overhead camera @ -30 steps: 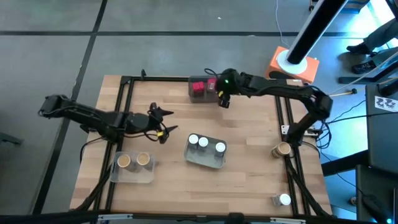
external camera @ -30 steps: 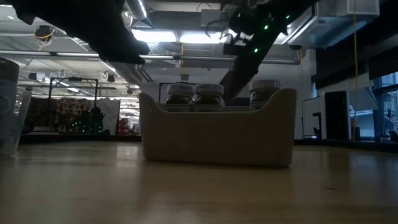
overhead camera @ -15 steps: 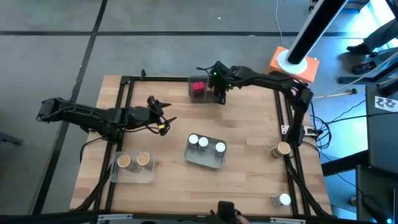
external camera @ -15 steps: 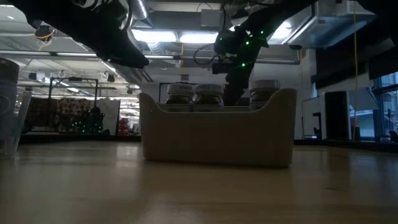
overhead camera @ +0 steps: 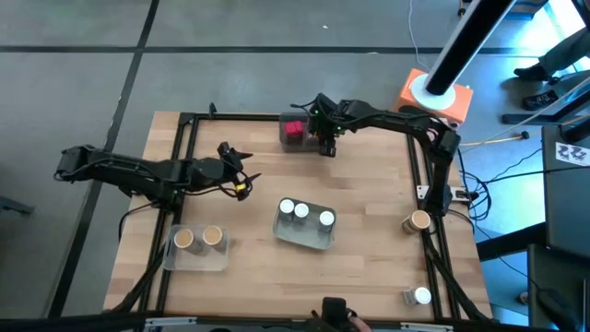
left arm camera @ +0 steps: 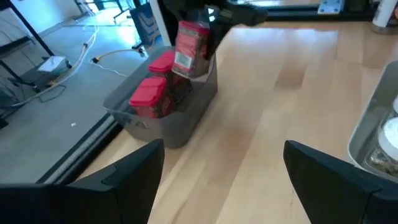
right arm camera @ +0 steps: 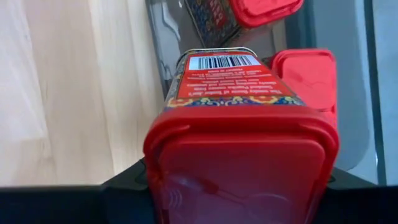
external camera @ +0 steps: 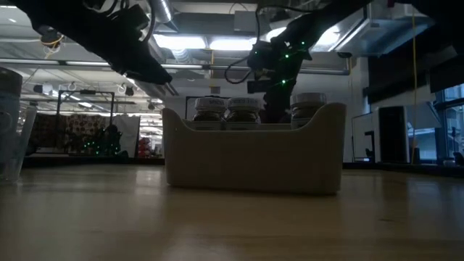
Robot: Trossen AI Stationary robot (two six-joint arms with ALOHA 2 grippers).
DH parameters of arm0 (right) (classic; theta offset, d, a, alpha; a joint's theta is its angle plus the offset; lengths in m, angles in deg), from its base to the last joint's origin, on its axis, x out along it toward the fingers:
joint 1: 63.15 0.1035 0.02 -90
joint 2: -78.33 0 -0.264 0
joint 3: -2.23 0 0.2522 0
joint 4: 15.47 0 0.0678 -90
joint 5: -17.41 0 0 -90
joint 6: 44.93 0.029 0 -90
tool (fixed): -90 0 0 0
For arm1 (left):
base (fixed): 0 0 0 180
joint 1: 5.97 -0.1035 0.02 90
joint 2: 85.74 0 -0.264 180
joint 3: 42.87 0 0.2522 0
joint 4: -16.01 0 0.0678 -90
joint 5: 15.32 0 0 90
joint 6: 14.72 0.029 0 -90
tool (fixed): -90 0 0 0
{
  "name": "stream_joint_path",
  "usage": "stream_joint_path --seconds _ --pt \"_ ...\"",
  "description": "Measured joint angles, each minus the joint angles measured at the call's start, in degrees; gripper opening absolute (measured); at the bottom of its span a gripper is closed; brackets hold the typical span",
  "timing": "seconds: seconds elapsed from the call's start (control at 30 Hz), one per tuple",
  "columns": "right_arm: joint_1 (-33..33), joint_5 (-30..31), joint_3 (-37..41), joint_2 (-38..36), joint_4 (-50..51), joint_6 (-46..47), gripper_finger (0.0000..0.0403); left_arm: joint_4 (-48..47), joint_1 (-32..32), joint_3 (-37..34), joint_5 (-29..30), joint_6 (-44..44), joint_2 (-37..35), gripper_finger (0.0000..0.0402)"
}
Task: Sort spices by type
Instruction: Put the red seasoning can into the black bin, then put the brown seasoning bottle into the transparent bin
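Now right claw (overhead camera: 324,146) nearer grey tray (overhead camera: 289,140).

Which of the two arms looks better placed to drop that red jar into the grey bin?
The right: its gripper already holds the red jar above the grey bin. The left gripper hangs open and apart over the table.

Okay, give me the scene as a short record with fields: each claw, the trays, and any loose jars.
right claw: shut on red jar, above grey tray
left claw: open, empty, left of table centre
grey tray: two red jars inside
middle tray: three white-topped jars
clear tray: two tan-topped jars
loose: tan-topped jar, white-topped jar, right edge
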Motion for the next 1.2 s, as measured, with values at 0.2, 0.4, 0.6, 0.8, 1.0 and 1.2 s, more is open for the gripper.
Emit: stream_joint_path --seconds 0.2,0.4,0.6,0.8,1.0,1.2 --pt "-0.71 0.18 -0.02 1.54 -1.25 0.04 0.0205 -0.23 0.02 0.02 0.0 0.43 0.49 0.0311" --pt "-0.85 0.34 0.0 3.69 -1.61 0.03 0.0203 -0.62 0.12 0.02 0.02 0.07 0.6 0.0311" --pt "-0.81 0.9 0.0 4.33 -1.89 0.21 0.0242 -0.47 0.13 0.02 0.01 0.25 0.6 0.0311" --pt "-0.68 1.57 0.0 4.38 -2.72 -0.27 0.0257 -0.49 0.13 0.02 0.0 0.17 0.6 0.0311" --pt "-0.25 2.12 -2.16 1.69 3.25 0.1 0.026 -0.53 0.13 0.02 0.02 0.1 0.6 0.0311" --pt "2.99 1.98 -3.06 -4.86 10.14 3.42 0.0261 -0.53 0.13 0.02 0.01 0.07 0.6 0.0311"
